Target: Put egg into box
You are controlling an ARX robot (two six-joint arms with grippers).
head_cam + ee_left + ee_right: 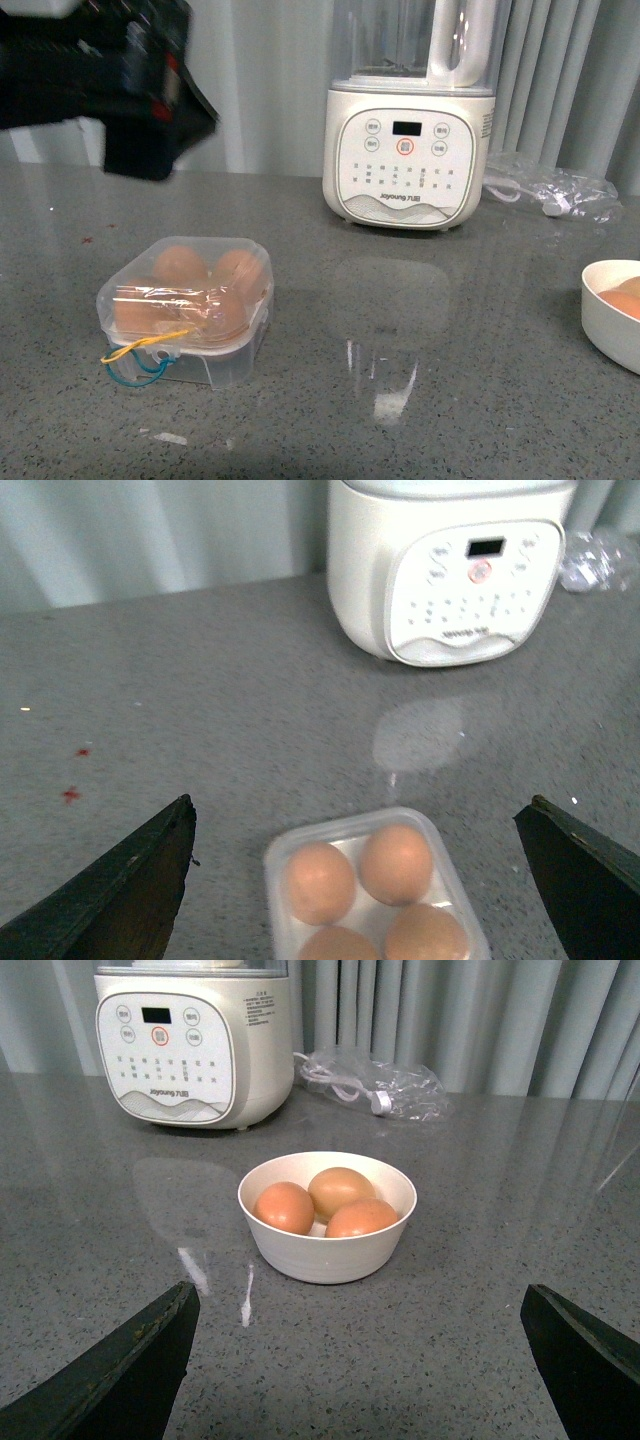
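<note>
Sitting nearest, at lower left of the front frame: the box (186,312), lid closed over four brown eggs, with a yellow cord (140,347) and a blue cord (140,371) hanging at its near corner. Resting on the grey speckled counter (330,400). Peeking in at the right edge: the white bowl (612,318), well apart from the box.

Hovering above the box in the left wrist view: the left gripper (360,880), fingers spread wide at the lower corners, holding nothing; the egg (396,864) lying in a far compartment of the box (372,890).

Hanging likewise spread and empty: the right gripper (360,1360), with the bowl (327,1216) and its three eggs at frame centre.

Standing farthest, upper centre of the front frame: a white blender (410,115), a crumpled plastic bag (555,190) beside it, curtains behind.
</note>
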